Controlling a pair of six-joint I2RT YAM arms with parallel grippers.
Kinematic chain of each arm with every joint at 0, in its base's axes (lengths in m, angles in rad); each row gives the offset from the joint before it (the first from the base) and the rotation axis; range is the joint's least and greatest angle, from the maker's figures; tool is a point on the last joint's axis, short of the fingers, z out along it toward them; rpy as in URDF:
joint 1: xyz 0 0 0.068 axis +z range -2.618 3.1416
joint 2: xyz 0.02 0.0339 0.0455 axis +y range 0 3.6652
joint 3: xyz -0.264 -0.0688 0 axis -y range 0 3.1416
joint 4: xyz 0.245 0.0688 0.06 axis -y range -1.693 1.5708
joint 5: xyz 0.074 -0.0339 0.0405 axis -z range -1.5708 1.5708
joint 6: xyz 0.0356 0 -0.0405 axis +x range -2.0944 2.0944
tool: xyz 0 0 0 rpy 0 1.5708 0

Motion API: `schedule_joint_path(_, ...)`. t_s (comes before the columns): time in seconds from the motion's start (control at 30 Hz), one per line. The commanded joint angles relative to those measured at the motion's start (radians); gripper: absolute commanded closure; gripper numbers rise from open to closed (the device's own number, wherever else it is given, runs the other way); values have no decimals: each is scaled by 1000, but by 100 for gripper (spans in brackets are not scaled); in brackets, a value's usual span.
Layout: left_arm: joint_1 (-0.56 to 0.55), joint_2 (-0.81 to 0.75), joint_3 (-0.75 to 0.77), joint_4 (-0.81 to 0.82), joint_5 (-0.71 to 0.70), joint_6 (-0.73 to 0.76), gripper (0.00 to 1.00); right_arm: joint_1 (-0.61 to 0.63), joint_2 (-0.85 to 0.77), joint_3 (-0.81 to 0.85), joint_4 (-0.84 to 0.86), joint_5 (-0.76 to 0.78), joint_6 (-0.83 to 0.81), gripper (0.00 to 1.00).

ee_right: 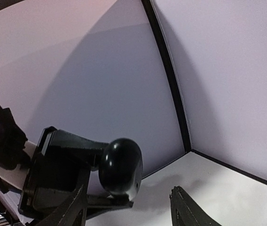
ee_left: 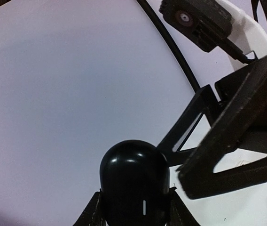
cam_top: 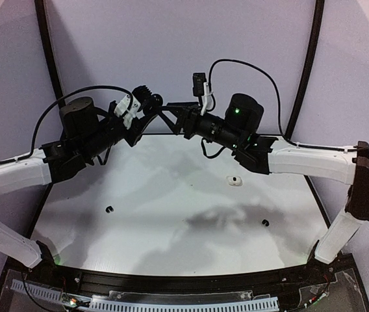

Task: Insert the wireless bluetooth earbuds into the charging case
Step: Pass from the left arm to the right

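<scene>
your left gripper (ee_left: pixel 134 213) pinches the black case (ee_left: pixel 133 176) aloft, right gripper (ee_right: pixel 129 211) spread empty, yet two black earbuds (cam_top: pixel 110 209) and a white piece (cam_top: pixel 235 181) lie loose on the table (cam_top: pixel 171 192).

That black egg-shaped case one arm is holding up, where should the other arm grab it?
Probably its domed end: the black case sticks out free beyond the left fingers, which pinch its lower sides. The right fingers would best come from the opposite end, facing them, and close across the dome, though that smooth curve may slip.
</scene>
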Motion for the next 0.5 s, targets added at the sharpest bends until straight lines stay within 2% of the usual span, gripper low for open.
schedule_joint_path(0.0,-9,-10,-7,26,2,4,99,8,30,69,67,-14,-6,42)
schedule_joint_path(0.23,-10,-9,-2,19,18,-10,99,4,77,119,47,-55,6,58)
schedule_joint_path(0.37,-10,-9,0,20,6,-16,99,1,97,151,-2,-55,1,60)
schedule_joint_path(0.43,-10,-9,0,20,3,-17,99,0,102,153,-2,-63,1,66)
schedule_joint_path(0.47,-10,-8,0,19,2,-17,99,-1,104,155,-4,-70,0,75)
